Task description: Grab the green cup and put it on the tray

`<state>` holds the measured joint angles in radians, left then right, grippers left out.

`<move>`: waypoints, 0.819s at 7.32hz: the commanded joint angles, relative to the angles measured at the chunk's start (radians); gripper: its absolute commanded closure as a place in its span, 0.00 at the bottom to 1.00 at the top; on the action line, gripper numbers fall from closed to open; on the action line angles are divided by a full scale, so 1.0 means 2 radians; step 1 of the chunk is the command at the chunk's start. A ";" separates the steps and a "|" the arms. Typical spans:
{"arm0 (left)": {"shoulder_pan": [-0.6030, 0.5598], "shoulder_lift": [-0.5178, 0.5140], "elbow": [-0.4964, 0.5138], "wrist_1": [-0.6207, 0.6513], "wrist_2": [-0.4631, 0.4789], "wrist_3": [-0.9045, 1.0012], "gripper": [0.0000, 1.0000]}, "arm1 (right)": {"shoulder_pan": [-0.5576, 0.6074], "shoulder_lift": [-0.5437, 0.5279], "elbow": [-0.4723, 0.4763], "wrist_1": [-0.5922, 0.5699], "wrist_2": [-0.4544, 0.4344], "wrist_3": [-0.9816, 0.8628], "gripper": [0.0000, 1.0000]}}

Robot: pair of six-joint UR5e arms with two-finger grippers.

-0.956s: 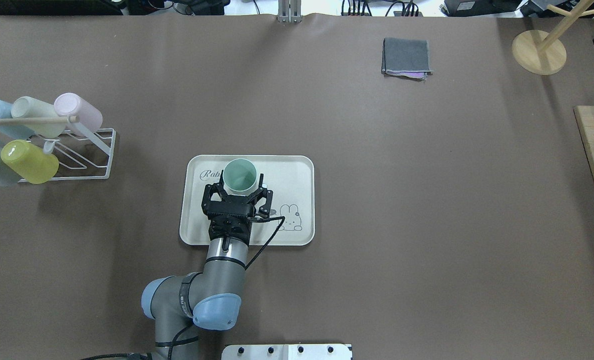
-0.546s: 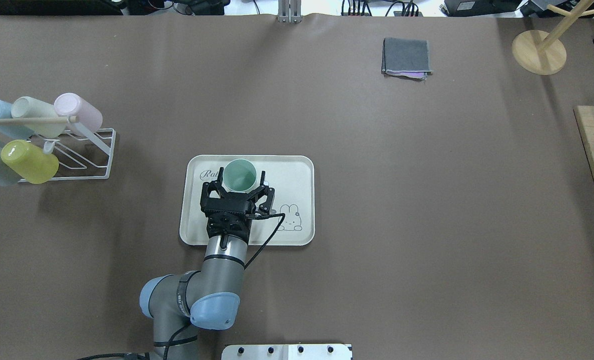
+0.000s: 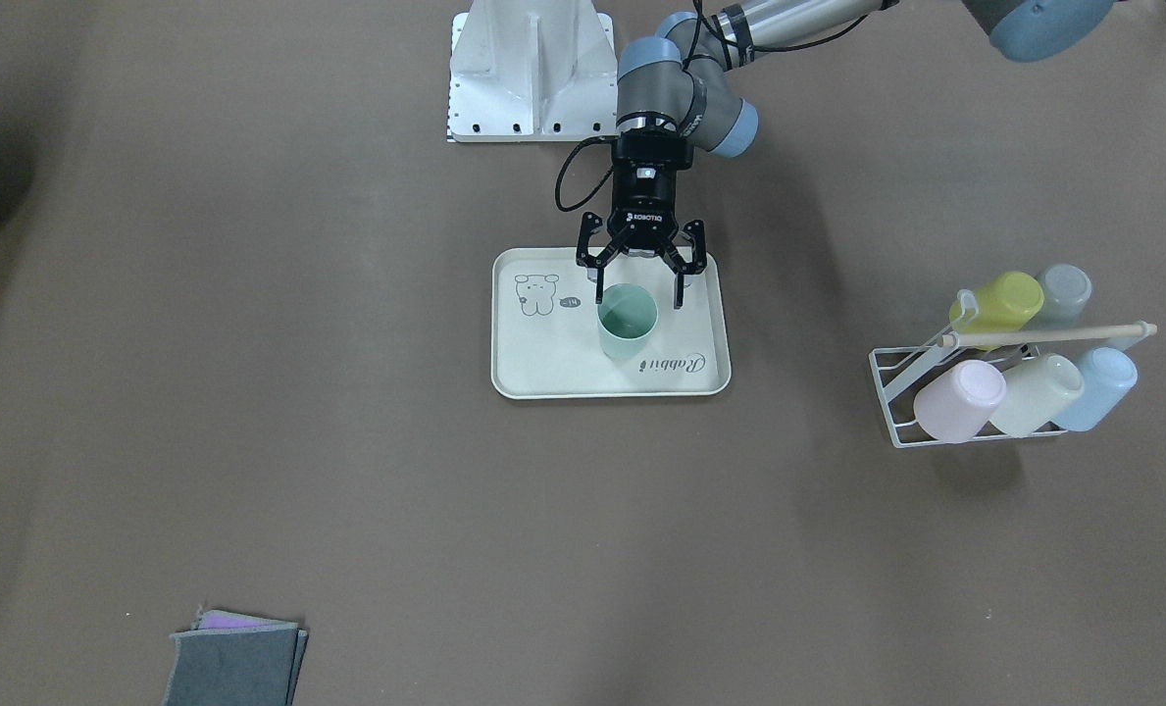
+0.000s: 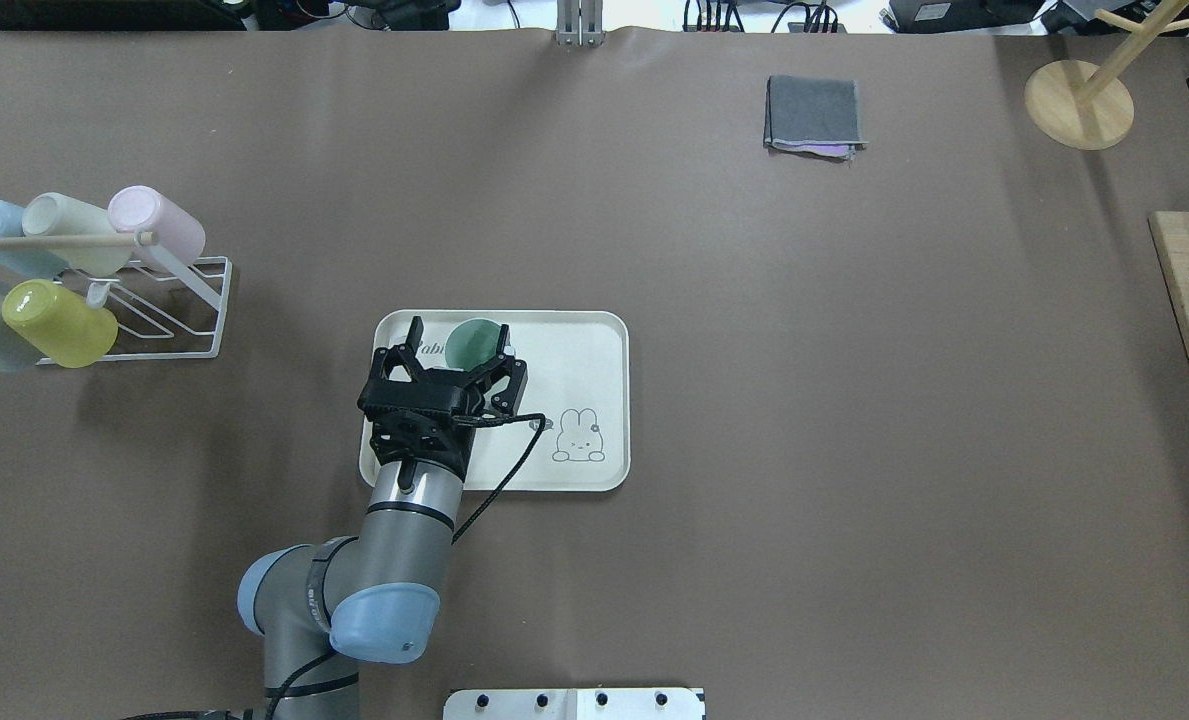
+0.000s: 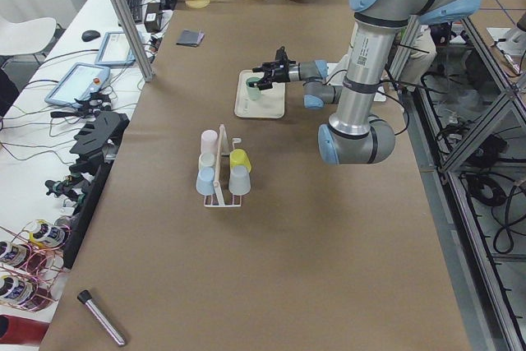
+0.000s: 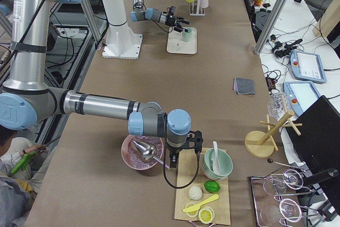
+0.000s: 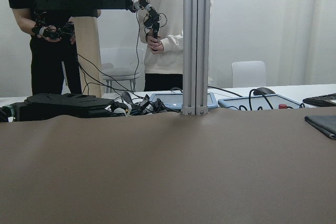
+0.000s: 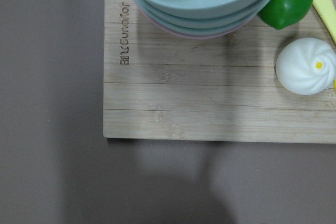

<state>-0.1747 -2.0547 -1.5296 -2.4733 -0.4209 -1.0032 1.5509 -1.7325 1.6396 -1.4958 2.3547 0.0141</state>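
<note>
Cup set on tray; left gripper open.
Table (image 4: 854, 400): the tray (image 4: 584, 345) lies left of centre in the overhead view. The left gripper (image 3: 638, 297) is held over the tray's far left part, with its fingers spread wider than the cup (image 4: 474, 342). The cup stands upright on the tray below those fingers. The right gripper (image 6: 183, 151) is seen only from the side, at the edge of a wooden board (image 6: 204, 198); it is open.
</note>
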 commanded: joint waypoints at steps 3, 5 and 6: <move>-0.013 0.153 -0.200 -0.004 -0.071 0.051 0.02 | 0.000 -0.001 0.001 0.000 0.000 0.000 0.00; -0.077 0.211 -0.228 -0.017 -0.158 0.050 0.02 | 0.000 0.002 0.000 -0.001 0.000 0.001 0.00; -0.134 0.236 -0.228 -0.019 -0.237 0.047 0.02 | 0.000 0.004 0.001 0.000 0.000 0.001 0.00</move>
<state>-0.3220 -1.6438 -1.9729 -2.4998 -0.7269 -0.9050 1.5508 -1.7286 1.6409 -1.4968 2.3547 0.0156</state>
